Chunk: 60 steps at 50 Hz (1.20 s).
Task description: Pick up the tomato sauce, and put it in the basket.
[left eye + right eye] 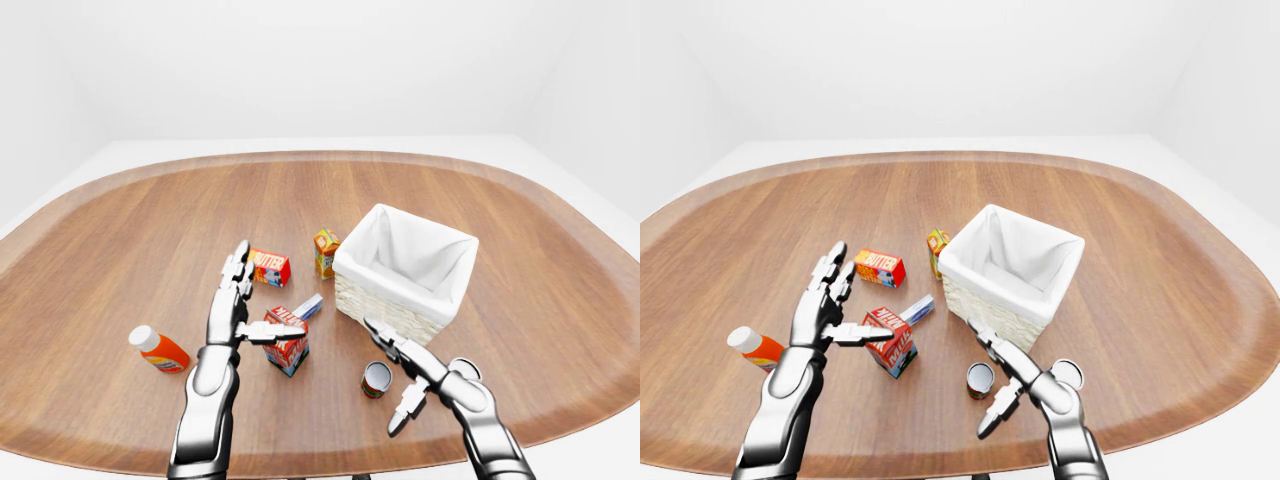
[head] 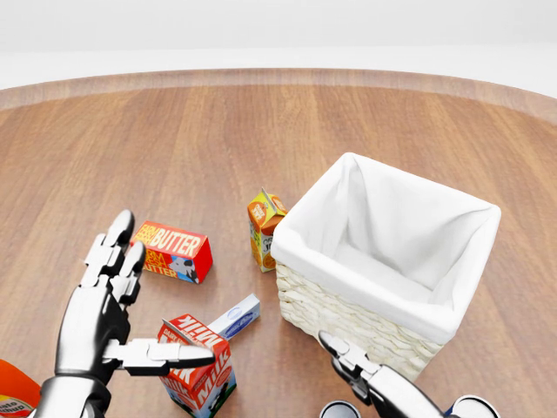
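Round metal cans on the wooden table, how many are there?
2. A small red-labelled can stands below the white-lined wicker basket in the left-eye view, beside the right hand. A second silvery can sits just right of that hand, partly hidden.

Both arms are smooth white to pale grey with dark seams at the joints. The left hand [image 1: 232, 305] has a broad, smooth palm plate and three segmented fingers, each built of short blocky links divided by black gaps and ending in rounded tips; its forearm [image 1: 207, 400] is a tapered, smooth cylinder with a darker band at the wrist. The right hand [image 1: 1002, 378] shows the same pale, jointed links, slimmer here, running into a rounded pale forearm [image 1: 1072, 440]. No cables, screws or markings are discernible.
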Motion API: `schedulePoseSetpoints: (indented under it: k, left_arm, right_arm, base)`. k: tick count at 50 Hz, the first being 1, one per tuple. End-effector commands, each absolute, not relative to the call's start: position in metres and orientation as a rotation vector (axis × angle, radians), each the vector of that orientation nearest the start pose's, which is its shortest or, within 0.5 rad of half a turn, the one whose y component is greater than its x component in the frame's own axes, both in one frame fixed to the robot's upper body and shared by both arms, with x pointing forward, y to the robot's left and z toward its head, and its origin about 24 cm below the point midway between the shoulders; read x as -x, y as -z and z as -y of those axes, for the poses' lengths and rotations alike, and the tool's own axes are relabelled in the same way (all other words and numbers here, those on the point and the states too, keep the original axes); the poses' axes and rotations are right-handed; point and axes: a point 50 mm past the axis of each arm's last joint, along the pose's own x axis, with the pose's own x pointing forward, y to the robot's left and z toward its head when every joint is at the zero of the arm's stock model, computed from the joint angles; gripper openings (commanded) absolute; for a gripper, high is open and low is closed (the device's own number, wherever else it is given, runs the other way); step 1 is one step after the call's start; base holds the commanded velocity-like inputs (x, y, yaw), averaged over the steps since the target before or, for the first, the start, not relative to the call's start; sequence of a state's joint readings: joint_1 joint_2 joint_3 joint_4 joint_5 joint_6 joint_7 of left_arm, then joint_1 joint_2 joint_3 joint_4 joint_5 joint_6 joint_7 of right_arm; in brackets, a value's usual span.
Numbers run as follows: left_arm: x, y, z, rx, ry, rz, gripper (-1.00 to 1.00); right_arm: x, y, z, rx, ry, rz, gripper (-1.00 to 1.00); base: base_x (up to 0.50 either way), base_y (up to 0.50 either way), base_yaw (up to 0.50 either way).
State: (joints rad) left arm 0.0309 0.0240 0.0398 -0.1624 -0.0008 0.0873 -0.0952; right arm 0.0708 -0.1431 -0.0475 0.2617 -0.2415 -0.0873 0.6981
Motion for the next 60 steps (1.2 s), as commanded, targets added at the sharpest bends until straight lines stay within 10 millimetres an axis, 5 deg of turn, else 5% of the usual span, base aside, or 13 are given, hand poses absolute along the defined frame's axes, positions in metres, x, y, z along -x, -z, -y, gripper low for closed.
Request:
schedulePoseSetpoints:
  k: [1, 33, 60]
  left_arm:
    - [-0.248, -0.063, -0.16, -0.027, 0.048, 0.041, 0.92]
    - [-0.247, -0.063, -0.159, -0.027, 0.05, 0.04, 0.92]
    - [-0.247, -0.063, -0.159, -0.029, 0.052, 0.04, 0.91]
  right_arm:
    - [-0.213, 0.032, 0.168, 0.282, -0.663, -0.381, 1.0]
    - [-0.219, 0.055, 0.172, 0.279, -0.683, -0.504, 1.0]
    - [-0.222, 0.044, 0.17, 0.306, -0.681, -0.454, 1.0]
  base:
    - [0.0, 0.0, 0.0]
    - [0.0, 0.0, 0.0]
    - [0.0, 0.0, 0.0]
